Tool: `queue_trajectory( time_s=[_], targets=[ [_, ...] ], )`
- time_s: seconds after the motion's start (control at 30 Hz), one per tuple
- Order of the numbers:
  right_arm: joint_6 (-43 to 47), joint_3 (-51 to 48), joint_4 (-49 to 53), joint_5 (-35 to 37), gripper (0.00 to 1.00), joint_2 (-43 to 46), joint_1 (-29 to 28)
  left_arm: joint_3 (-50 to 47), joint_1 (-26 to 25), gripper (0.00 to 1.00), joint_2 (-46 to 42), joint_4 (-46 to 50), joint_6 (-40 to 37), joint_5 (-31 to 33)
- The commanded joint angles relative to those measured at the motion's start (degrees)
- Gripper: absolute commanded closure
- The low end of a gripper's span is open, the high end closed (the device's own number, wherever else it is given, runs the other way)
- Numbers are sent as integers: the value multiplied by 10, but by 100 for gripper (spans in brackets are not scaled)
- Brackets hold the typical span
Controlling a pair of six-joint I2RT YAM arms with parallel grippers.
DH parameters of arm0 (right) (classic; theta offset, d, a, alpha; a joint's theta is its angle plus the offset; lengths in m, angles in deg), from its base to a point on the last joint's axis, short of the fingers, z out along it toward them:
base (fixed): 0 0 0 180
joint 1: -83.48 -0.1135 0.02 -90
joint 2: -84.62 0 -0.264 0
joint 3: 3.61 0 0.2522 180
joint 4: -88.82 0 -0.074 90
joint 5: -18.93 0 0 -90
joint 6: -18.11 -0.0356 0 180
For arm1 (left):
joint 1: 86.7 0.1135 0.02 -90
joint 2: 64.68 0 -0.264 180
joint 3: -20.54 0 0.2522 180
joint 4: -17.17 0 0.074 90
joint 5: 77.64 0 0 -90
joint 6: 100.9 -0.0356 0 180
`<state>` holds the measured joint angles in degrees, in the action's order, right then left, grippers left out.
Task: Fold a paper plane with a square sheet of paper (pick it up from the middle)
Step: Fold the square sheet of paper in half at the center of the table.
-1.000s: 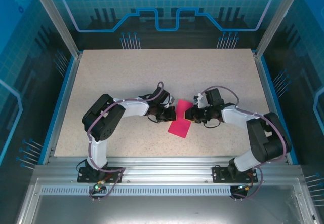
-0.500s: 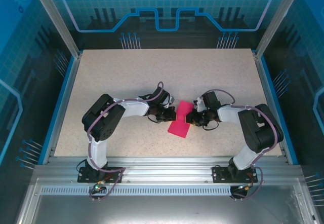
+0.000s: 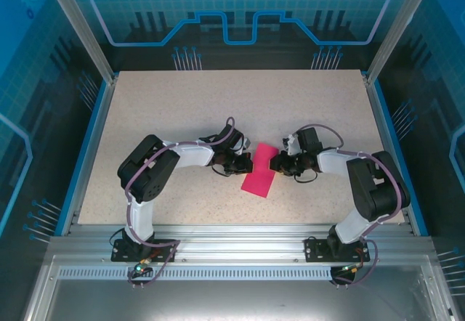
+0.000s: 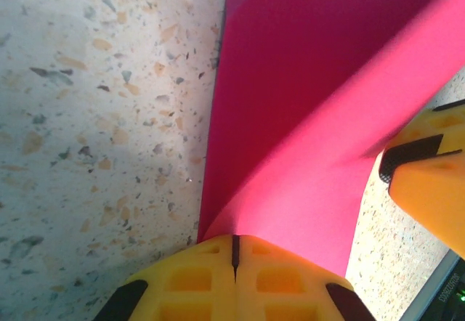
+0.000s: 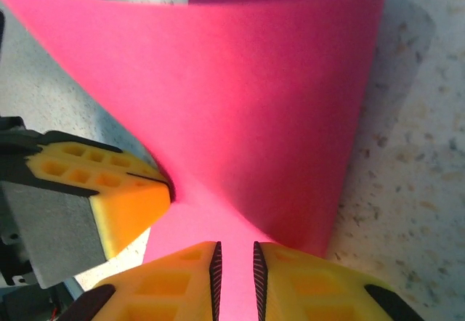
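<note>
pink sheet [image 3: 259, 177] at mid-table, bowed up between both arms.
left jaws pressed together on one edge, right jaws a slit apart round the other: pull now and it may slip out or tear. both arms lie low, elbows out, wrists facing across the table [image 3: 182, 103].

sheet [image 4: 290, 81] cropped (top, right), near edge hidden

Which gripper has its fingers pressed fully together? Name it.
The left gripper: its fingers meet in a thin seam on the square sheet of paper. The right gripper has a narrow gap between its fingers.
</note>
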<state>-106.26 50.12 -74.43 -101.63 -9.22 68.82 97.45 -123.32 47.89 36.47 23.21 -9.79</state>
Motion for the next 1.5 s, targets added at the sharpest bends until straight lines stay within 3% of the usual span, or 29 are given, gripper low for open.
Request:
queue_trajectory(
  time_s=[0.0,0.2,0.53,0.9,1.23,1.47],
  targets=[
    [16,16,0,-17,79,-35,8,-19,-9,100,23,53,-13,20],
    [9,17,3,24,80,-76,11,-15,-9,100,23,62,-20,22],
    [24,56,37,9,79,-26,13,-18,-9,100,21,64,-20,21],
    [30,71,33,20,79,-105,35,-19,-9,100,23,63,-21,19],
    [33,101,49,-5,78,-79,50,-18,-9,100,23,67,-25,18],
    [39,134,56,2,78,-125,61,-13,-9,100,23,70,-25,17]
  ],
)
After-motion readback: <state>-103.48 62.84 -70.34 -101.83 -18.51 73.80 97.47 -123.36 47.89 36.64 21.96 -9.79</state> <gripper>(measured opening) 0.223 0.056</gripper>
